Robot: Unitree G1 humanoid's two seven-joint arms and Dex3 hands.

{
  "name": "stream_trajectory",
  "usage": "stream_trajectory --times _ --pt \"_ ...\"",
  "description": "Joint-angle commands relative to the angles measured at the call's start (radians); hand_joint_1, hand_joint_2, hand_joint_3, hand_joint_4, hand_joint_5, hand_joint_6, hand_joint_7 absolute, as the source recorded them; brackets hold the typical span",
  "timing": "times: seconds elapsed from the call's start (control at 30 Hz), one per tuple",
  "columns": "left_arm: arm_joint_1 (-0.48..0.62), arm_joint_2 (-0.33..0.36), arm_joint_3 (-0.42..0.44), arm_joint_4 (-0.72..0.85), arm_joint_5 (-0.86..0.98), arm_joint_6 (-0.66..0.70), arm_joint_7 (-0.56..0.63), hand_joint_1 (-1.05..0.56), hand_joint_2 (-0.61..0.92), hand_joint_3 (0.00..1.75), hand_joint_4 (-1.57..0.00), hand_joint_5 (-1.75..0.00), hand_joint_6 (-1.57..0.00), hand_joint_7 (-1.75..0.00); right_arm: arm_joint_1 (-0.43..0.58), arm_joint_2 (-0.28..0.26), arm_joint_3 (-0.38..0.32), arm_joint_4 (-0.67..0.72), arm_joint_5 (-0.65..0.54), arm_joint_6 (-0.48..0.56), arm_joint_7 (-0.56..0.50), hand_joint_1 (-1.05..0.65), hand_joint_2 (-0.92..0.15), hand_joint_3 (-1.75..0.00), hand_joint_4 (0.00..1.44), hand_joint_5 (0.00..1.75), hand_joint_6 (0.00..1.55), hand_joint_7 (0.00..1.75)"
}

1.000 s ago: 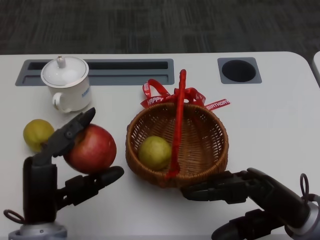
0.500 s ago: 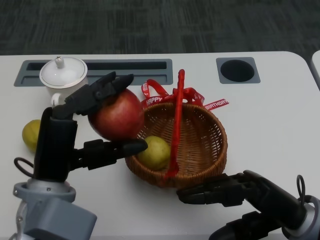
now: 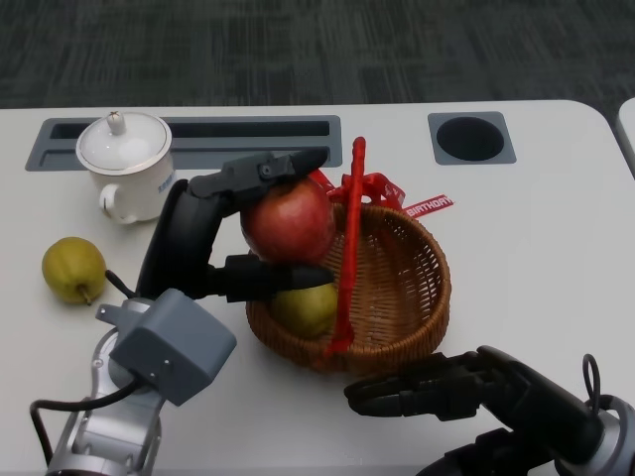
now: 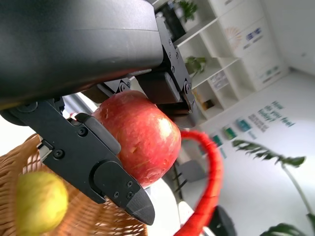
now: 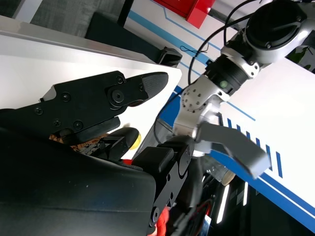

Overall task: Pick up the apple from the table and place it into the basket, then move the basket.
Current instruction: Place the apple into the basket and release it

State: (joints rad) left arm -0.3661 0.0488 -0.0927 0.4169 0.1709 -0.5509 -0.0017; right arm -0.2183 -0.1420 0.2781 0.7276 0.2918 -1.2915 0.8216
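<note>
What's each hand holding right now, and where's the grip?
The left hand grips the red apple by opposite sides, fingers over its top, thumb beneath. The right hand holds nothing.

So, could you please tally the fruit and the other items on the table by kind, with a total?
Red apple: 1, held by the left hand over the basket rim
Yellow-green pears: 2, one in the basket, one on the table
Wicker basket with red handle: 1
White lidded cup: 1
Total: 5
</note>
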Motion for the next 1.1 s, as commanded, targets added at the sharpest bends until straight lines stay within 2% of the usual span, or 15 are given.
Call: stream_trajectory --times 0.03,0.1,0.2,0.3,0.37,0.5,0.7,0.93,1.1 --pt "-0.062 0.000 -0.009 0.105 0.015 -0.034 0.007 -0.21 0.83 0.00 -1.22 0.00 -1.07 0.00 0.010 -0.011 -0.004 -0.018 -0.005 0.006 -0.015 -0.37 -0.92 -0.08 0.70 0.00 0.66 0.01" --pt "-0.084 0.009 -0.021 0.159 0.027 -0.021 -0.012 -0.26 0.82 0.00 -1.07 0.00 -0.96 0.00 0.014 -0.013 -0.006 -0.022 -0.013 0.006 -0.022 -0.37 -0.92 -0.08 0.70 0.00 0.67 0.01" --pt "-0.109 0.034 -0.042 0.209 0.045 -0.001 -0.051 -0.38 0.78 0.00 -0.72 0.00 -0.67 0.00 0.020 -0.016 -0.008 -0.027 -0.020 0.006 -0.033 -0.37 -0.92 -0.08 0.70 0.00 0.67 0.01" --pt "-0.136 0.057 -0.055 0.258 0.052 -0.009 -0.089 -0.51 0.75 0.00 -0.44 0.00 -0.45 0.00 0.021 -0.018 -0.008 -0.022 -0.021 0.001 -0.039 -0.37 -0.92 -0.08 0.70 0.00 0.68 0.01" --pt "-0.150 0.067 -0.059 0.283 0.052 -0.020 -0.103 -0.60 0.74 0.00 -0.34 0.00 -0.38 0.00 0.021 -0.019 -0.008 -0.020 -0.020 -0.003 -0.041 -0.37 -0.92 -0.08 0.71 0.00 0.68 0.01" --pt "-0.160 0.075 -0.059 0.290 0.042 -0.024 -0.120 -0.69 0.73 0.00 -0.31 -0.01 -0.38 -0.01 0.017 -0.019 -0.006 -0.012 -0.011 -0.007 -0.041 -0.36 -0.92 -0.08 0.71 0.01 0.68 0.01" --pt "-0.152 0.079 -0.052 0.256 0.023 -0.024 -0.142 -0.70 0.73 0.00 -0.32 -0.01 -0.43 -0.02 0.015 -0.024 -0.006 -0.008 -0.007 -0.007 -0.039 -0.36 -0.92 -0.08 0.72 0.01 0.69 0.01" --pt "-0.090 0.097 -0.040 0.108 0.020 -0.002 -0.135 -0.58 0.75 0.00 -0.37 -0.02 -0.50 -0.02 -0.023 -0.031 -0.038 0.029 -0.008 -0.047 -0.055 -0.36 -0.92 -0.06 0.75 0.02 0.73 0.02" --pt "0.000 0.107 -0.025 -0.065 0.013 0.048 -0.134 -0.49 0.77 0.01 -0.45 -0.03 -0.55 -0.02 -0.077 -0.068 -0.064 0.050 0.000 -0.084 -0.057 -0.37 -0.92 -0.06 0.76 0.02 0.75 0.03"
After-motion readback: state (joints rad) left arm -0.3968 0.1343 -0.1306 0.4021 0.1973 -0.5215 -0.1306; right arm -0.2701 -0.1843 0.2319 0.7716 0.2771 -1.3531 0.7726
